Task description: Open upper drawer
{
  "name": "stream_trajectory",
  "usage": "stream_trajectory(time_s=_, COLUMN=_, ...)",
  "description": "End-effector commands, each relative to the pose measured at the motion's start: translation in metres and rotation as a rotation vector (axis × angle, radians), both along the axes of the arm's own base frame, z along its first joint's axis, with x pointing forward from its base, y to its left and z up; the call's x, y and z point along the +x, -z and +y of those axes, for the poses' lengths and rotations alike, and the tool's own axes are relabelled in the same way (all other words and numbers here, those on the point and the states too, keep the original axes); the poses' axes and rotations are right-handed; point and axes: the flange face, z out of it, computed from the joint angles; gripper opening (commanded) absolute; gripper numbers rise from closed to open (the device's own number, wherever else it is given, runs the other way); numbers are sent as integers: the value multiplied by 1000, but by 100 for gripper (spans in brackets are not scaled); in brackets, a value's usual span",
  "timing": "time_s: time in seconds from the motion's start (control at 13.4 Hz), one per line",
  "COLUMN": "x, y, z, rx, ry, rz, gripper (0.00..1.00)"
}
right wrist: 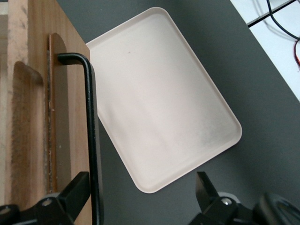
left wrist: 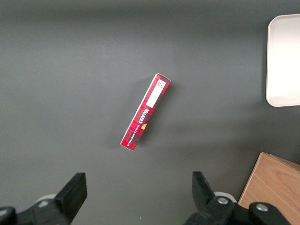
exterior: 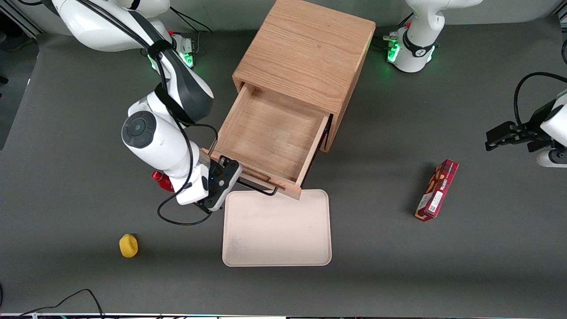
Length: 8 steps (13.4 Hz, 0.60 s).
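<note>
The upper drawer (exterior: 270, 133) of the oak cabinet (exterior: 305, 48) stands pulled far out, its inside bare. Its thin black handle (exterior: 259, 188) runs along the drawer front, just above the tray's edge. My right gripper (exterior: 225, 185) is at the handle's end toward the working arm's side, pointing down. In the right wrist view the gripper (right wrist: 140, 199) is open; the handle (right wrist: 91, 131) passes between the fingers, close against one finger (right wrist: 75, 190), with the drawer front (right wrist: 37, 117) beside it. The lower drawer is hidden under the upper one.
A pale pink tray (exterior: 277, 228) lies on the table right in front of the open drawer, also in the right wrist view (right wrist: 159, 103). A red box (exterior: 436, 190) lies toward the parked arm's end. A yellow object (exterior: 128, 246) and a small red object (exterior: 161, 180) lie near the working arm.
</note>
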Motion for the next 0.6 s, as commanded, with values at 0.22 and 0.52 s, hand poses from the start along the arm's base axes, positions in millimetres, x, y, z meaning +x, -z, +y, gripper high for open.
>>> stream_trajectory(time_s=0.22, x=14, y=-81, z=-31, rx=265, ry=246, rz=25, gripper=100)
stream_trajectory(time_s=0.52, x=-21, y=-155, z=-141, rx=276, ry=710, rz=209, gripper=100)
